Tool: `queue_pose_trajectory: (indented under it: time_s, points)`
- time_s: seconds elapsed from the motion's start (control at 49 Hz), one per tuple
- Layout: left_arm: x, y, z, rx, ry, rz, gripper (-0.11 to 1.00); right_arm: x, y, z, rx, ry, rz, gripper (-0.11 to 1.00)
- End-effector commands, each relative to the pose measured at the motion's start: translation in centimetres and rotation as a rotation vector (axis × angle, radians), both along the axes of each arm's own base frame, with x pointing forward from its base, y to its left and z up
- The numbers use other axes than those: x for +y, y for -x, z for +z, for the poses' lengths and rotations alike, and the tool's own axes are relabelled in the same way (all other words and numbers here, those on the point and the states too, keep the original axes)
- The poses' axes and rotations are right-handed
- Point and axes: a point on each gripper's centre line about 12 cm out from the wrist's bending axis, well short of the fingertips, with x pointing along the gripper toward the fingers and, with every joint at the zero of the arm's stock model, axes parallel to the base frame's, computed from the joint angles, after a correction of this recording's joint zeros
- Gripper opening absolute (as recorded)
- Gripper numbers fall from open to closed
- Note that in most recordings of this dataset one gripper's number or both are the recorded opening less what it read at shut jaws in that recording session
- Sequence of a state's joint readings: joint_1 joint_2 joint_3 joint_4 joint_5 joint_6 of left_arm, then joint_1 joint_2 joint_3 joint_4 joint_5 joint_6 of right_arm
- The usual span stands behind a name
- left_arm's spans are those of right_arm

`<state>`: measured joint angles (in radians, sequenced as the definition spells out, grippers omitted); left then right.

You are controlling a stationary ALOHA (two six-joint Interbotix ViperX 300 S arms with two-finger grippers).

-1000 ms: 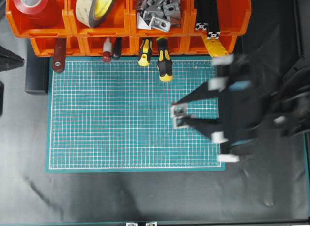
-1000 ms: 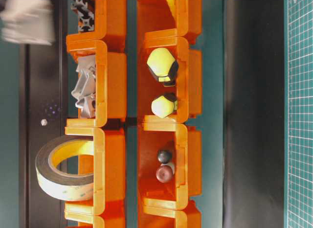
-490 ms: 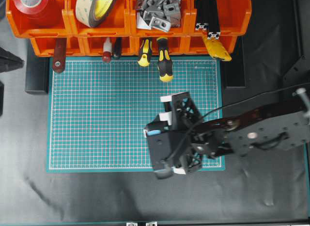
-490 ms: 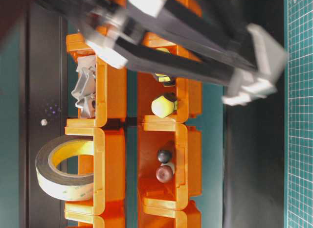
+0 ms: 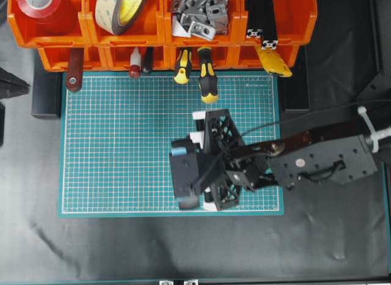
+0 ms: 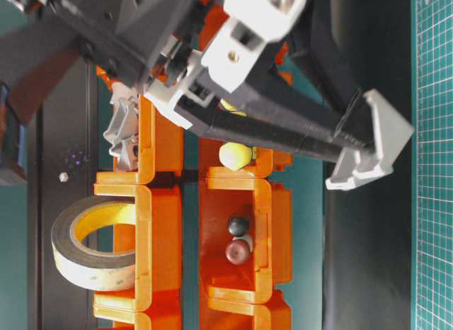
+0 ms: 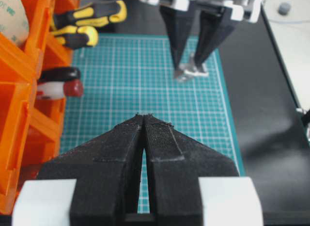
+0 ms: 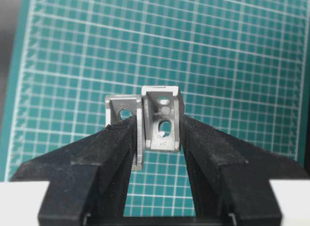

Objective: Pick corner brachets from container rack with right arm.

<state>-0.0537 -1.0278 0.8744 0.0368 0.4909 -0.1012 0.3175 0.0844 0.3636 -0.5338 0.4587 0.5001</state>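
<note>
Over the green mat (image 8: 232,46), right claw (image 8: 157,134) clamps two corner brachets (image 8: 162,117) between its tips.

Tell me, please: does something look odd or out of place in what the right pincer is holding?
Yes. The right pincer holds two corner brachets at once, not one. They sit side by side between its fingers, above the green mat, and the left one is offset and only partly clamped, so it could slip out.
</note>
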Motion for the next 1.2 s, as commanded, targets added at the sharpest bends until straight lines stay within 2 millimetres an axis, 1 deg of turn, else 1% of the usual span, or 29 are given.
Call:
queue_pose_trajectory:
  time_s: [0.0,0.143,0.286,0.327,0.469,0.531,0.572,0.653,0.776,0.857,0.959,1.021,1.061,1.184]
  points:
    - [0.0,0.1,1.5,-0.041,0.001,0.000,0.00,-0.4,-0.8,1.7,-0.054,-0.024,-0.018,0.29]
    - [0.1,0.6,1.6,-0.034,0.000,0.003,0.00,-0.5,-1.0,1.8,-0.069,-0.034,-0.016,0.29]
    - [0.1,0.7,1.7,-0.031,0.000,0.003,0.00,-0.2,-1.2,1.9,-0.094,-0.051,-0.001,0.29]
    - [0.1,0.8,1.8,-0.031,0.000,0.003,0.00,-0.1,-1.2,1.9,-0.098,-0.056,0.000,0.33]
    - [0.3,0.9,1.7,-0.022,0.000,0.013,0.00,0.0,-1.4,2.0,-0.107,-0.065,0.003,0.69]
    - [0.3,1.1,1.7,-0.020,0.000,0.015,0.00,-0.1,-1.3,2.0,-0.101,-0.063,-0.002,0.77]
    - [0.3,1.2,1.8,-0.022,-0.002,0.015,0.00,-0.1,-1.3,2.0,-0.099,-0.060,-0.004,0.78]
    - [0.3,1.3,1.8,-0.023,0.000,0.015,0.00,0.0,-1.3,2.0,-0.098,-0.060,0.000,0.78]
    - [0.3,1.3,1.9,-0.023,0.003,0.016,0.00,0.2,-1.2,2.7,-0.115,-0.067,0.002,0.77]
    - [0.4,1.3,1.8,-0.017,0.001,0.019,0.00,0.4,-1.0,3.9,-0.137,-0.073,0.004,0.77]
    - [0.4,1.4,1.7,-0.009,0.002,0.021,0.00,0.8,-0.3,6.2,-0.172,-0.083,0.009,0.77]
    - [0.4,1.4,1.7,-0.011,0.005,0.021,0.00,1.1,0.4,7.6,-0.194,-0.089,0.016,0.77]
    - [0.3,1.4,1.8,-0.017,0.007,0.018,0.00,1.3,1.1,9.0,-0.215,-0.095,0.021,0.77]
    - [-0.3,1.2,1.5,-0.011,0.003,-0.018,0.00,1.3,3.2,11.5,-0.250,-0.105,0.025,0.77]
